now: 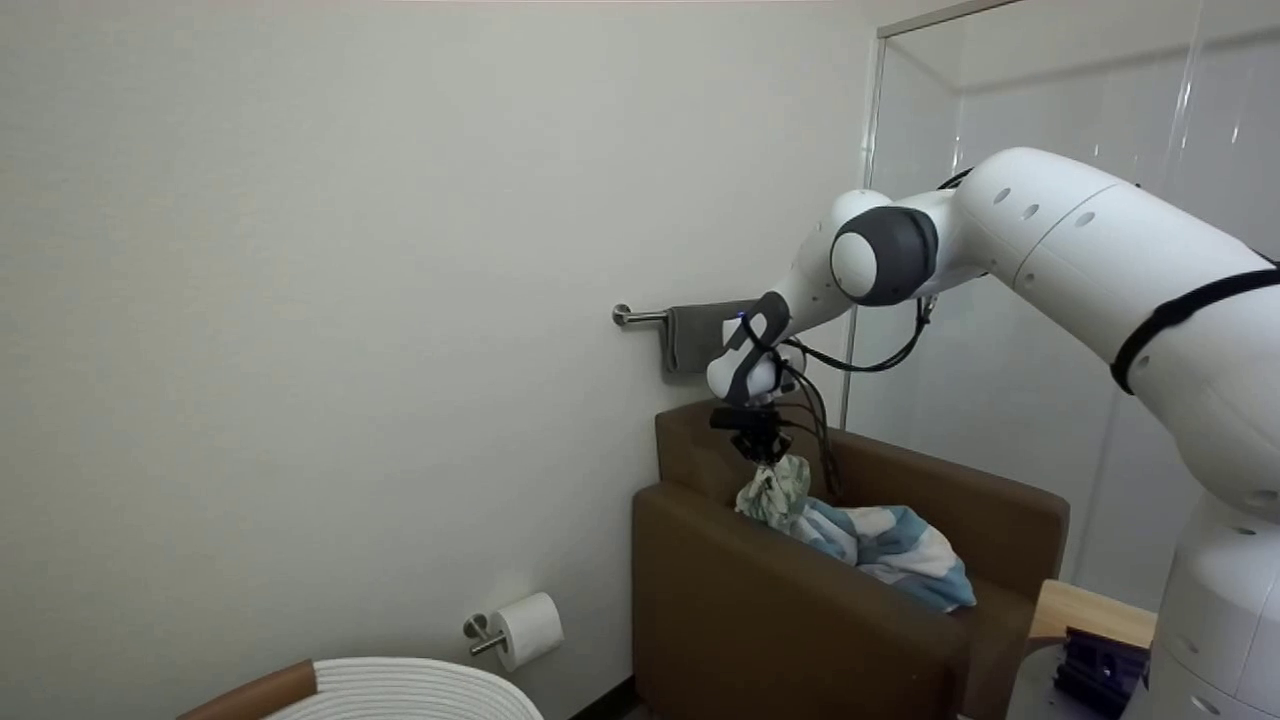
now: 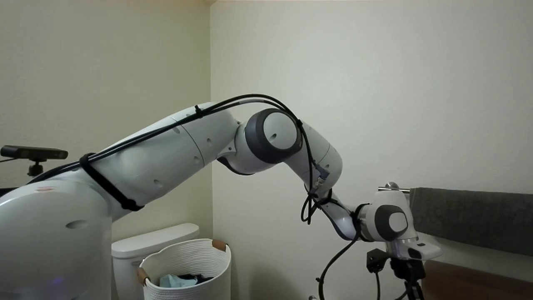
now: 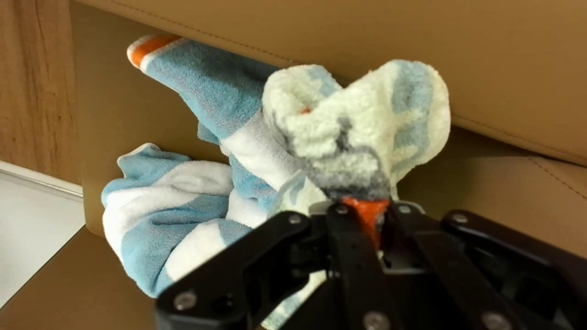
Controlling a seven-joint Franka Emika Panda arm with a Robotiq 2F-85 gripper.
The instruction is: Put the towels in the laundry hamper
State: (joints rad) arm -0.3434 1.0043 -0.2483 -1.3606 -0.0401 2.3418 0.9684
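Observation:
A pale greenish patterned towel (image 3: 348,133) is bunched at my gripper (image 3: 367,211), whose jaws are shut on it; an orange part of the cloth shows between the fingers. In an exterior view this towel (image 1: 775,492) hangs below the gripper (image 1: 762,448), over the armchair seat. The large blue-and-white striped towel (image 3: 183,220) lies crumpled on the seat beside and below it, one orange-edged corner stretched out. Over a wall bar drapes a dark grey towel (image 2: 470,216). The laundry hamper (image 2: 187,258), white with brown handles, holds a light blue cloth (image 2: 177,281) and something dark.
The brown armchair (image 1: 780,620) has high arms and a back around the towels. A towel bar (image 1: 640,316) and a toilet roll (image 1: 530,632) project from the wall. Behind the hamper is a white toilet tank (image 2: 156,239). A glass panel (image 1: 1020,300) rises behind the chair.

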